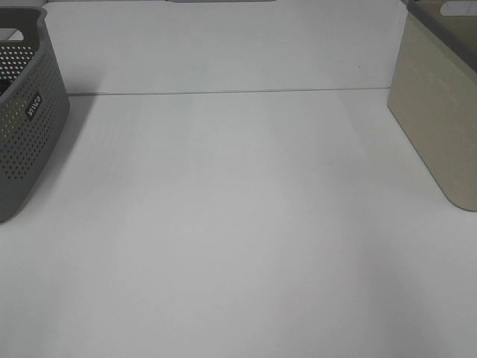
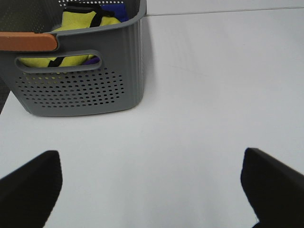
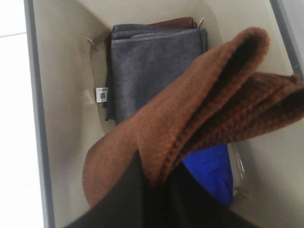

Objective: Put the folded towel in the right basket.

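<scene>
White table (image 1: 238, 224) below: my right gripper (image 3: 159, 187) clamps the brown towel (image 3: 199, 109) over the beige basket (image 3: 66, 118); I'd lower, then release. My left gripper (image 2: 152, 185) gapes, empty.

Fuzzy brown cloth towel (image 3: 190, 109), smooth beige plastic basket (image 3: 66, 142), matt white table (image 1: 238, 224)

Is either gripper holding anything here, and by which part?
The right gripper is shut on the folded brown towel, pinching one edge over the beige basket. The left gripper is open, holding nothing.
</scene>
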You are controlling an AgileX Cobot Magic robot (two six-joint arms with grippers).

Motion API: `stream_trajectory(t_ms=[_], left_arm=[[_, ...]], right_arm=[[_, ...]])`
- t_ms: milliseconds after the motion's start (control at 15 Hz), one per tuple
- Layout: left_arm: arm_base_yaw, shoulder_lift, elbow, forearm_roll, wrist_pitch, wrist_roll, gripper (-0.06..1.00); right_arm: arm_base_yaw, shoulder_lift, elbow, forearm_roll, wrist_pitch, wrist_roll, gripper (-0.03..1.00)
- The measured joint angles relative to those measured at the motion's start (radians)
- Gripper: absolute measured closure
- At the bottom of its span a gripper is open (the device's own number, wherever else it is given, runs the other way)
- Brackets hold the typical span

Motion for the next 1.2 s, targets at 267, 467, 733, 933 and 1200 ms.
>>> stream_trajectory(t_ms=[267,467,733,933,1200], left_arm=[[0.000,0.000,0.000,0.000,0.000,0.000,-0.03],[0.000,0.000,0.000,0.000,0.000,0.000,-0.03],[0.000,0.000,0.000,0.000,0.000,0.000,-0.03],[0.000,0.000,0.000,0.000,0.000,0.000,-0.03],[0.000,0.000,0.000,0.000,0.000,0.000,-0.03]], right_arm=[[0.000,0.131,0.003,0.006,-0.004,-0.002,0.87],[0.000,0.172,0.006,0.027,-0.004,-0.001,0.49],[0.001,0.145,0.006,0.060,-0.003,0.000,0.30],[0.001,0.063,0.006,0.138,-0.002,0.001,0.29],[0.023,-0.071,0.023,0.170,-0.002,0.001,0.29]])
